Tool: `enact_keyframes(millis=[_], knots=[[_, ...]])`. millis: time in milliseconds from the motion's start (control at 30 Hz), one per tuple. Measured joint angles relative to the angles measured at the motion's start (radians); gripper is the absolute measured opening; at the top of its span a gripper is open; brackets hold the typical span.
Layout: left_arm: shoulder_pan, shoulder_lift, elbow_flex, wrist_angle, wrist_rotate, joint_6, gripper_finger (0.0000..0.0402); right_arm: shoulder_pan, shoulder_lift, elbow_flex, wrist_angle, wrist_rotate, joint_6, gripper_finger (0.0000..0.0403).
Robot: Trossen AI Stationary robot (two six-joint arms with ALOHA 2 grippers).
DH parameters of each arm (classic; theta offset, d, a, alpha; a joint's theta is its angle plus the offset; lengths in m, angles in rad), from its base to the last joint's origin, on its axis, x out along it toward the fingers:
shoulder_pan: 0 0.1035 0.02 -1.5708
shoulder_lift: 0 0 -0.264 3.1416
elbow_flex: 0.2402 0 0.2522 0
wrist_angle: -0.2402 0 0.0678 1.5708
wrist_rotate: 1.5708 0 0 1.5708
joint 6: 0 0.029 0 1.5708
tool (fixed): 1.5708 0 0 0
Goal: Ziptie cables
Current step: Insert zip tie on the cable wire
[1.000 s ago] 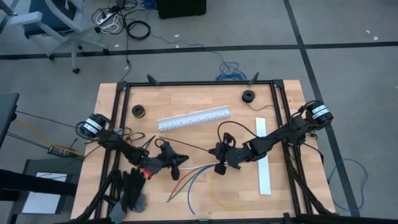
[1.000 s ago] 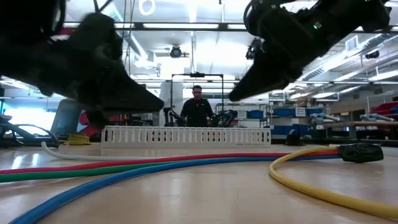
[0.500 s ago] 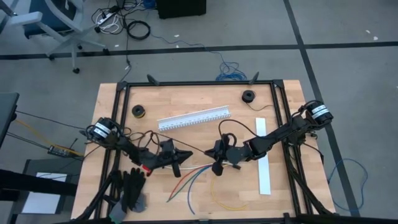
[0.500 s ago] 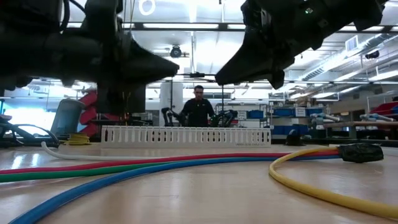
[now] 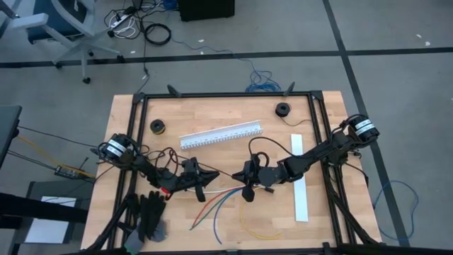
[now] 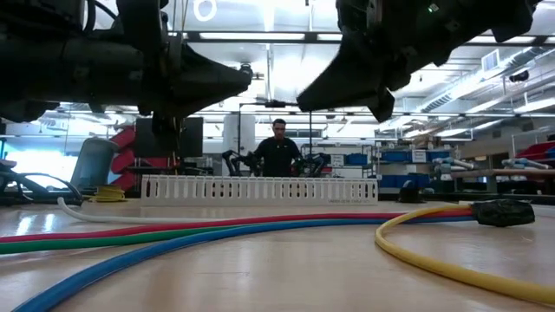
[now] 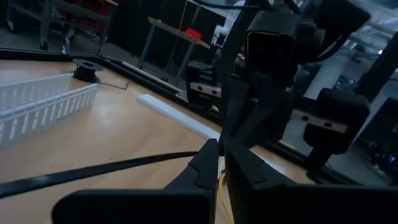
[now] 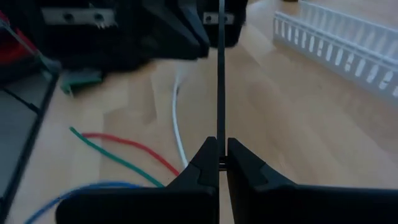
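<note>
Since a second ago your left gripper (image 5: 207, 175) has swung up the surface and now points straight at your right gripper (image 5: 241, 172), tip to tip near the middle. Both have their dark fingers pressed together, the right one pinching an end of a thin, stiff black strip (image 8: 220, 74) that runs past the left one; you can see it as a narrow band in both wrist views.

You'll find the thin loose flexible cables (image 5: 216, 205) lying on the pale wood-grain plank surface (image 5: 212, 113) just in front of the grippers, not held: red, green and blue strands fan out toward the near edge, a white one lies under the left gripper, and a yellow one curls into a loop (image 5: 258, 230) below the right gripper. They look smooth and round, with a plastic sheen in the low view.

Behind the grippers lies a long white slotted plastic channel (image 5: 221, 134) with comb-like teeth along its sides. A flat white plastic strip (image 5: 299, 180) lies beside your right arm. Two small dark spools (image 5: 157, 126) sit near the far edge, one on each side. No lettering is legible on anything.
</note>
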Motion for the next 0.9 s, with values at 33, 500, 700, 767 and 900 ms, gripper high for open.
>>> enact_keyframes(millis=[33,500,700,767,900], knots=[[-0.001,0.0,0.0,-0.012,0.005,0.001,0.0002,0.0,0.0,0.0,-0.026,0.0,0.002,0.0],[-0.003,0.0,0.0,-0.117,0.187,-0.102,0.0002,-0.037,0.001,0.0,-0.343,-0.087,0.201,0.0002],[-0.003,0.0,0.0,-0.117,0.187,-0.102,0.0002,-0.071,0.002,0.0,-0.436,-0.164,0.189,0.0003],[-0.003,0.0,0.0,-0.118,0.187,-0.102,0.0002,-0.074,0.002,0.0,-0.415,-0.199,0.178,0.0003],[-0.003,0.0,0.0,-0.14,0.192,-0.102,0.0002,-0.063,0.002,0.0,-0.297,-0.182,0.176,0.0003]])
